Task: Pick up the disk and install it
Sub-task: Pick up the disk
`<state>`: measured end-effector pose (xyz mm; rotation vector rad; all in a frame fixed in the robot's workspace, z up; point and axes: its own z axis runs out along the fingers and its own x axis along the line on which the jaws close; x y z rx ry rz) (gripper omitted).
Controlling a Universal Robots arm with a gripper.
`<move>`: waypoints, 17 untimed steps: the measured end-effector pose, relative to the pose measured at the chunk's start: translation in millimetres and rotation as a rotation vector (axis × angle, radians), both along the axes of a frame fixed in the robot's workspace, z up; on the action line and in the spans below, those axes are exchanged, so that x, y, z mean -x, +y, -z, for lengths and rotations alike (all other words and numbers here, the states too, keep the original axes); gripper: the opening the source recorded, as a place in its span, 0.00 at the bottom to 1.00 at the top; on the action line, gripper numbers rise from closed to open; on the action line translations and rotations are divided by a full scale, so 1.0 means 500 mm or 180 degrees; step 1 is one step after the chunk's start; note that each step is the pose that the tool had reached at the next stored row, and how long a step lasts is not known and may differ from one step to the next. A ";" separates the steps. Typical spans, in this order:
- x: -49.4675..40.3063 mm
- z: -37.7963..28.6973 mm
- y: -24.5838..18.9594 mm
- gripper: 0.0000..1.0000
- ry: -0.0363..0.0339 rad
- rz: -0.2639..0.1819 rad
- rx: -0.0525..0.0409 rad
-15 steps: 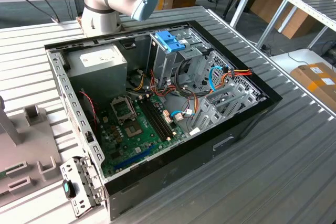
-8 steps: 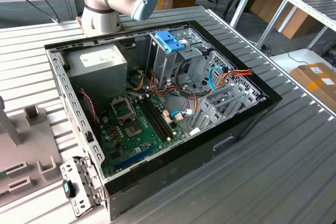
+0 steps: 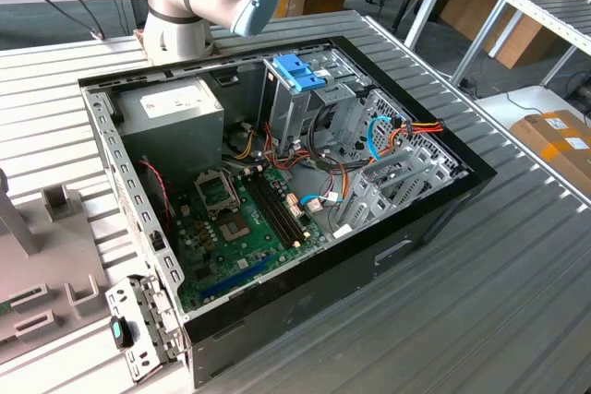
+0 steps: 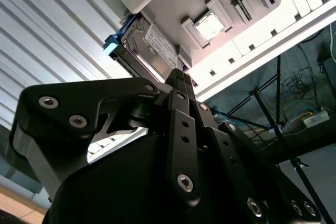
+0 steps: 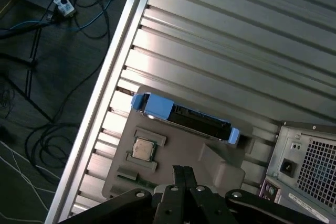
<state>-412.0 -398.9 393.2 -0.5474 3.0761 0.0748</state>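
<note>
The disk (image 5: 186, 116) is a grey metal drive with a light-blue frame at its ends. It stands on edge in a slot of a pale grey holder plate (image 5: 178, 145) on the ribbed metal table. In the second wrist view the disk (image 4: 142, 51) shows its labelled flat face. My gripper (image 5: 183, 173) hovers over the holder plate, a short way from the disk and not touching it. Its black fingertips (image 4: 178, 77) are pressed together with nothing between them.
An open computer case (image 3: 443, 219) lies on the table, with a metal drive cage topped by a blue latch (image 3: 300, 71). A processor chip (image 5: 142, 149) sits in the holder plate. The table edge (image 5: 113, 66) drops to a floor strewn with cables. The arm's base (image 3: 185, 16) stands behind the case.
</note>
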 end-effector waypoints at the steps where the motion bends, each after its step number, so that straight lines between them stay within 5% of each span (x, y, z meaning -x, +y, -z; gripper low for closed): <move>1: 0.000 0.000 0.0000 0.10 0.0000 -0.0027 0.0000; 17: 0.000 0.000 0.0000 0.10 0.0000 -0.0349 0.0000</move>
